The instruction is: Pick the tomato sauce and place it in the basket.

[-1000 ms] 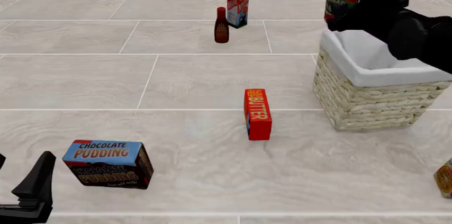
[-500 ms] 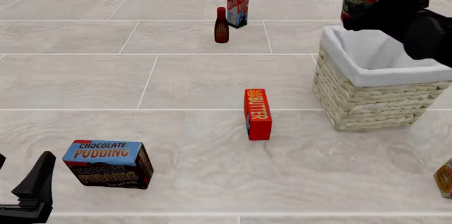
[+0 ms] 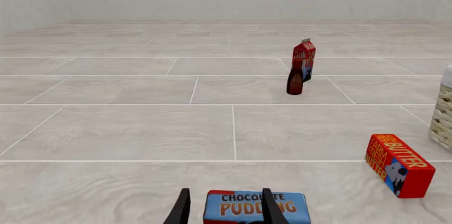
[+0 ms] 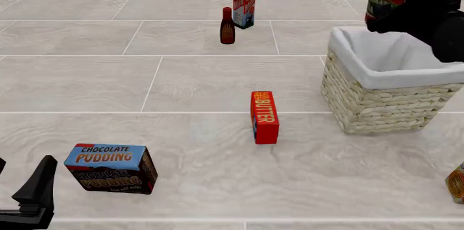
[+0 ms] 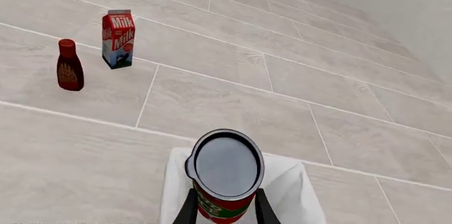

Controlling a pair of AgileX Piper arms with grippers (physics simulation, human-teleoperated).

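Observation:
The tomato sauce [image 4: 381, 0], a short red can with a green band and dark top, hangs in the air above the back left part of the basket [image 4: 377, 107]. My right gripper [image 4: 392, 2] is shut on it. In the right wrist view the can [image 5: 226, 173] sits between the two fingers [image 5: 187, 209], with the basket's white lining [image 5: 293, 192] directly below it. The basket is beige wicker and stands at the right of the table. My left gripper [image 4: 25, 194] rests low at the near left, open, with nothing between its fingers [image 3: 182, 211].
A chocolate pudding box [image 4: 112, 167] lies just ahead of the left gripper. A red butter box [image 4: 264, 117] lies mid-table. A brown bottle [image 4: 227, 26] and a milk carton [image 4: 244, 5] stand at the back. Another package [image 4: 457, 184] shows at the right edge.
My right gripper has carried the can to the right, from above the basket's back left corner to over its rim. The left arm has not moved.

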